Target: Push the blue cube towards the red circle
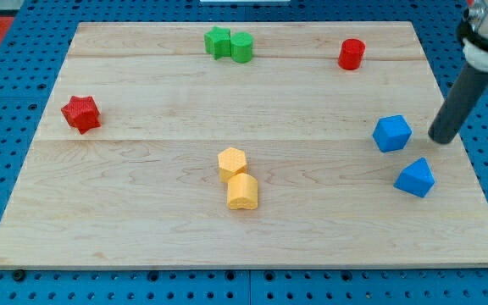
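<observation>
Camera view: blue cube (392, 133) sat at board's right side, red circle (352, 53) above, slightly left. My tip (441, 139) stood just right of cube, apart; bare rod, nothing held. Cube judged light, rigid, easily sliding; contact lower-right face, push up-left.

Our rod (460, 100) is a straight dark cylinder, under a white collar and grey metal mount.
</observation>
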You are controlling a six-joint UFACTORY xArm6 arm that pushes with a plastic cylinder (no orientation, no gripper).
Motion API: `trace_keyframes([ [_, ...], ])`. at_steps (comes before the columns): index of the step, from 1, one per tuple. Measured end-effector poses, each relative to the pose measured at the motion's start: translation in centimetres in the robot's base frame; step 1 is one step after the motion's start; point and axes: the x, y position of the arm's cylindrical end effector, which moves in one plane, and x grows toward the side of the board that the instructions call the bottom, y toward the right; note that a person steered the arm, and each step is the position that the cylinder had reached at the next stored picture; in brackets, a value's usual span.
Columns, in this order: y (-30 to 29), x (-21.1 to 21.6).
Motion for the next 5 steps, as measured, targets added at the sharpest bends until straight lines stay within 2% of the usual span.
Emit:
trace_keyframes([
  [1, -5.1, 1.3],
  [2, -2.3, -1.0],
  [3, 0.0, -1.2],
  [5, -6.6, -2.5],
])
